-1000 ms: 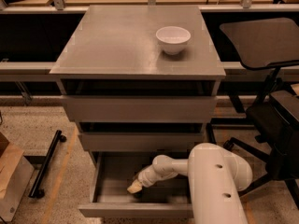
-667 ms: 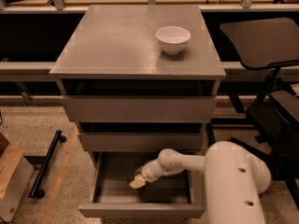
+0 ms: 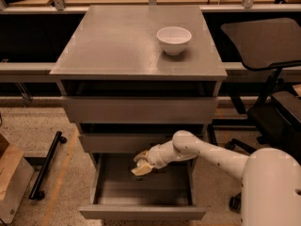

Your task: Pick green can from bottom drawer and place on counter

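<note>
One gripper hangs in the open bottom drawer of three, its grip impossible to tell; one bowl sits far right on the table.

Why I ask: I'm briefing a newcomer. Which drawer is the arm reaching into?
Find the grey cabinet whose counter carries a white bowl. Go down its front to the lowest level, the bottom drawer, where the gripper hangs inside. Unlike the two drawers above, it is pulled far out, showing its floor.
</note>
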Available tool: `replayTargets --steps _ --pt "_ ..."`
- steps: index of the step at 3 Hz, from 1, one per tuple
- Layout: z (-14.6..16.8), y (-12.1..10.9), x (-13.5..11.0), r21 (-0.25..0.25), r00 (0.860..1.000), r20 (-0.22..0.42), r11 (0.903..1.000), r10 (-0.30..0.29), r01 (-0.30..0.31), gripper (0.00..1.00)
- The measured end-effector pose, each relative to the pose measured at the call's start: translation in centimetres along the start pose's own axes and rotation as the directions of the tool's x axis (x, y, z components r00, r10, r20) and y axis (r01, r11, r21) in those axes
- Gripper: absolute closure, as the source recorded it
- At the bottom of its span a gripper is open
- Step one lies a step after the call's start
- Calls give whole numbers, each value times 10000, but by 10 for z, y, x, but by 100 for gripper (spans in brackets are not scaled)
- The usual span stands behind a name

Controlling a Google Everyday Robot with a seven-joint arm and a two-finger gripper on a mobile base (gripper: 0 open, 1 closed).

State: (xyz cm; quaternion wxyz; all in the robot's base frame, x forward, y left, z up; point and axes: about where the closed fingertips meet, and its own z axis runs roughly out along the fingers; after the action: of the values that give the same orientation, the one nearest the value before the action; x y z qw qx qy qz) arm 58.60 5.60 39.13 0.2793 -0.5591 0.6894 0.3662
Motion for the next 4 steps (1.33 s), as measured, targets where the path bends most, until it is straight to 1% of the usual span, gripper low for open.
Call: replayTargets --steps 1,2,3,4 --pt "-38 22 -42 -814 9971 194 9938 -738 752 100" --pt "-86 43 -85 -1287 9875 208 9791 -1563 1577 100" --pt "-138 58 -132 -941 9668 -324 9638 -2534 2494 100" --pt "-155 60 -156 -685 9541 -540 9543 -2947 2909 100"
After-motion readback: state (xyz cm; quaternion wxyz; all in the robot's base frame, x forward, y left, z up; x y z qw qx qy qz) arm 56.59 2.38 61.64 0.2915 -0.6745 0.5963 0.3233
